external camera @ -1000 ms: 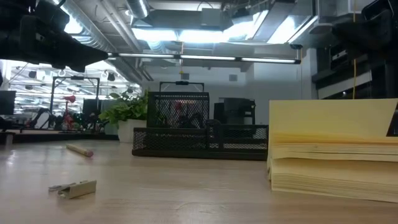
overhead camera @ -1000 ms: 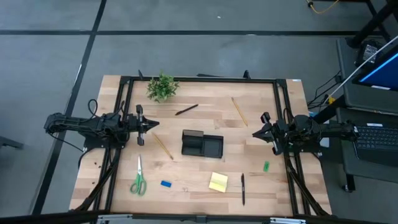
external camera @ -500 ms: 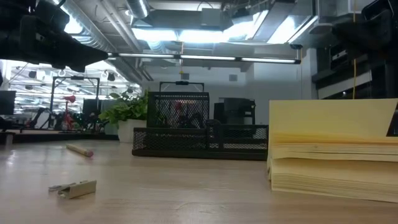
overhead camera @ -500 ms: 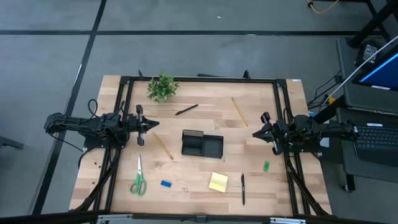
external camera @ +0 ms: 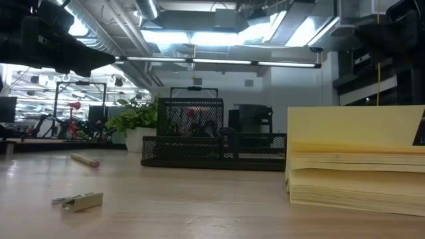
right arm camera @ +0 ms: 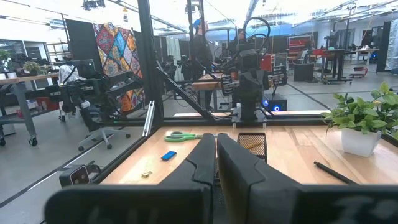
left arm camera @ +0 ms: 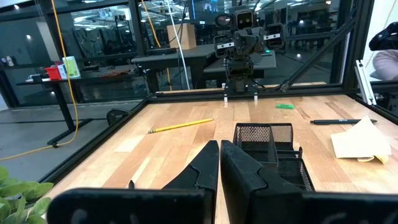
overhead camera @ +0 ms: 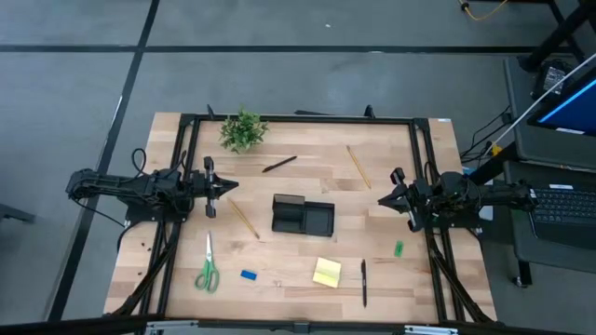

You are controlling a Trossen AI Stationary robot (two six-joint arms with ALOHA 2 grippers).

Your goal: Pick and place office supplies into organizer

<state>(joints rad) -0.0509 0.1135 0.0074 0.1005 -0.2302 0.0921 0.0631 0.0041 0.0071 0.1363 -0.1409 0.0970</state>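
Note:
The black mesh organizer (overhead camera: 302,216) stands mid-table, also in the low view (external camera: 212,138). Around it lie green-handled scissors (overhead camera: 207,265), a small blue block (overhead camera: 248,274), a yellow sticky-note pad (overhead camera: 326,272), a black pen (overhead camera: 363,282), a tiny green piece (overhead camera: 399,248), two pencils (overhead camera: 244,220) (overhead camera: 358,166) and another black pen (overhead camera: 278,164). My left gripper (overhead camera: 225,186) hovers shut at the table's left side, facing the organizer. My right gripper (overhead camera: 383,199) hovers shut at the right side. Neither touches anything.
A small potted green plant (overhead camera: 243,130) stands near the far left corner. Black frame rails (overhead camera: 298,118) run along the table's far edge and both sides. A small clip-like piece (external camera: 78,200) lies on the wood in the low view. Bare wood shows between the items.

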